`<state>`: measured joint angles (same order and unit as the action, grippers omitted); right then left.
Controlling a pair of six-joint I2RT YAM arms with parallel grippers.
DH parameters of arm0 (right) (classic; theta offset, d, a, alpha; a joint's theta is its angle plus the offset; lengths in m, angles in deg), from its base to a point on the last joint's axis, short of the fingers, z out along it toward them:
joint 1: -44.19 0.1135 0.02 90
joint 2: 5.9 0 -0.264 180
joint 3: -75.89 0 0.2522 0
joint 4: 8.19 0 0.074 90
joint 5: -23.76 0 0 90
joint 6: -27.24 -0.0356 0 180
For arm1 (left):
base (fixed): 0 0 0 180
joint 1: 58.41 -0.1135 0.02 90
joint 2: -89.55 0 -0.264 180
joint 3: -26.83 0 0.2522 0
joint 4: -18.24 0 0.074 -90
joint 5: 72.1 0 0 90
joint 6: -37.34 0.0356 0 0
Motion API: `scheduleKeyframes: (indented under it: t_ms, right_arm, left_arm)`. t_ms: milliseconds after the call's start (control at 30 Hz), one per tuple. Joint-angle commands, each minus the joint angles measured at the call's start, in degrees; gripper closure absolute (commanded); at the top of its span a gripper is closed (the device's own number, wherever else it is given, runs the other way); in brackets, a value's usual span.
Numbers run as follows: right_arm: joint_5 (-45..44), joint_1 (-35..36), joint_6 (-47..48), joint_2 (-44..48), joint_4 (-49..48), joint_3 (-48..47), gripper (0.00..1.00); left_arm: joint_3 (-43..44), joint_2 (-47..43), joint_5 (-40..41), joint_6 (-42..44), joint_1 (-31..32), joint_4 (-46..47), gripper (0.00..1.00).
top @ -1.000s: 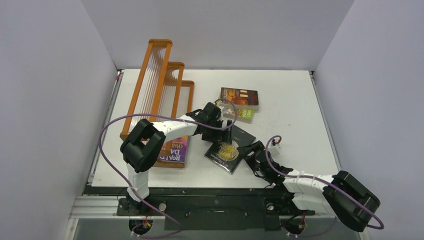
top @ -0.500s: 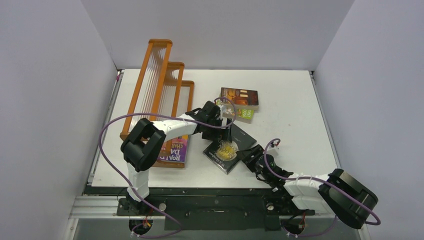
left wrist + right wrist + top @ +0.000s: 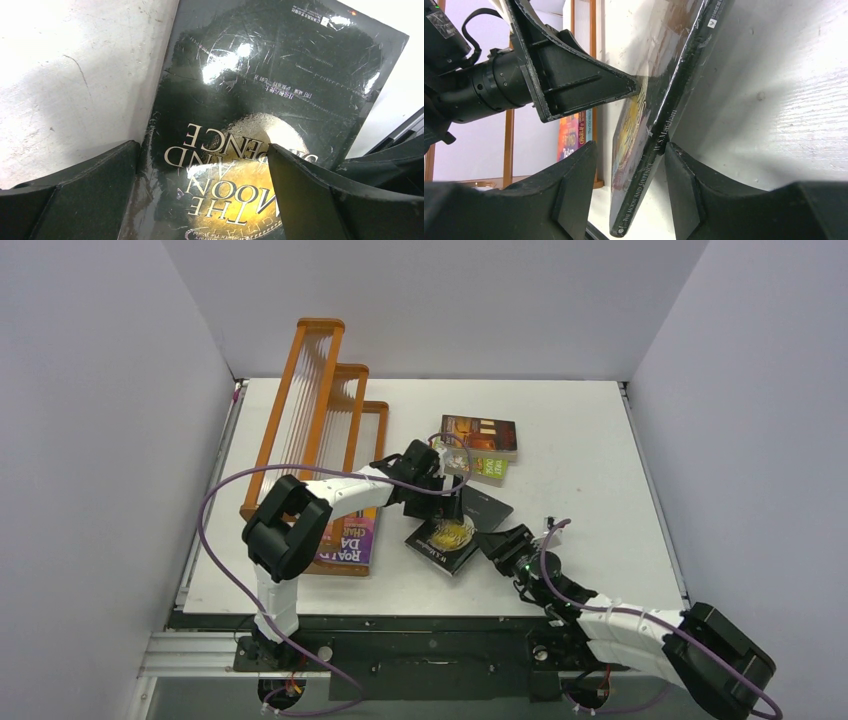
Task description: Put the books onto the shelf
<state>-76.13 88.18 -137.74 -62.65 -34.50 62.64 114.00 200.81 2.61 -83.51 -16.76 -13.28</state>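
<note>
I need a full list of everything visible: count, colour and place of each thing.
table: one, white, under everything.
shelf: one, orange-brown, far left of table.
black book: one, black with gold emblem, table centre.
Roald Dahl book: one, orange-purple, at shelf's near end.
brown book: one, dark brown-orange, far centre.
green book: one, bright green, beside brown book's near edge.
left gripper: one, black, fingers wide apart over black book.
right gripper: one, black, fingers astride black book's edge.

Green book (image 3: 491, 469) mostly under brown book (image 3: 480, 434); black book (image 3: 260, 75) cover cropped.
</note>
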Motion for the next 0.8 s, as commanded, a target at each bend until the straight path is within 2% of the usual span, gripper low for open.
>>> scheduleKeyframes:
  t_ms: [0,267,333,433,567,667,767]
  right_arm:
    - [-0.54,0.74,0.15,3.98,-3.93,-0.93,0.53]
    - [-1.06,0.53,-2.19,0.87,-5.04,0.05,0.55]
    - [-1.1,0.4,-3.55,-1.11,-3.49,-0.29,0.57]
    - [-1.95,0.21,-6.38,-4.58,4.44,-3.21,0.6]
    - [-2.43,0.15,-7.3,-7.3,11.64,-5.82,0.55]
    - [-2.12,0.14,-7.85,-8.64,12.09,-5.73,0.5]
    - [-2.36,0.13,-8.32,-8.57,9.65,-4.58,0.52]
  left_arm:
    - [2.01,0.01,-10.79,-2.54,2.42,0.59,0.04]
    - [1.76,0.12,-12.45,-3.58,2.39,2.34,0.04]
    - [1.36,-0.24,-13.06,-3.98,2.38,3.16,0.04]
    - [0.65,-1.01,-13.61,-4.7,2.46,4.17,0.04]
    - [-0.69,-1.89,-14.17,-5.98,2.81,6.16,0.04]
    - [-1.12,-2.16,-13.59,-5.91,3.29,6.42,0.04]
    - [-1.11,-2.11,-13.17,-5.48,3.41,5.93,0.04]
